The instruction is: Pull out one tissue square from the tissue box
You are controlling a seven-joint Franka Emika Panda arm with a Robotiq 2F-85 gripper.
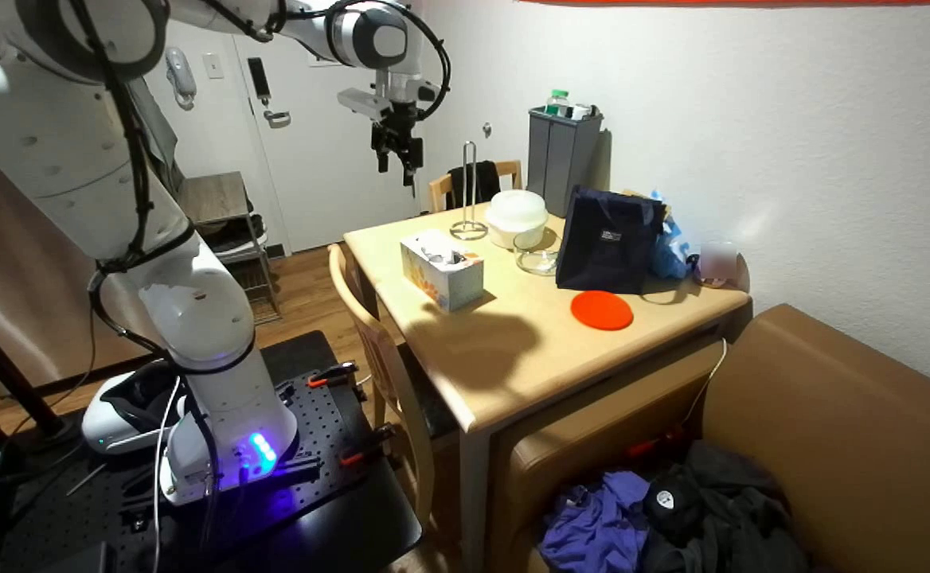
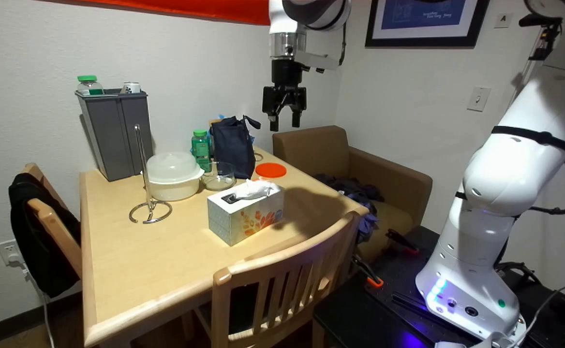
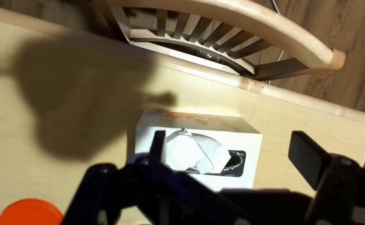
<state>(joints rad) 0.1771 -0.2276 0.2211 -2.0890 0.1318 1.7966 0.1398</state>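
The tissue box (image 1: 455,282), white-topped with orange leaf print, stands upright on the wooden table (image 1: 545,358). It shows in both exterior views (image 2: 244,223) and in the wrist view (image 3: 198,120). A white tissue (image 3: 185,153) sticks out of its dark slot, folded over loosely; it also shows in an exterior view (image 2: 256,189). My gripper (image 3: 228,140) is open and empty. In both exterior views the gripper (image 1: 397,169) (image 2: 285,121) hangs high above the table, fingers pointing down, apart from the box. In the wrist view the left finger overlaps the box's left part.
Near the box stand a metal paper towel holder (image 2: 149,220), a white lidded container (image 2: 173,186), a glass bowl (image 1: 537,263) and a navy bag (image 1: 608,255). A red-orange disc (image 1: 601,310) lies flat. A wooden chair (image 2: 282,258) stands at the table edge; a tall grey bin (image 1: 564,155) stands behind.
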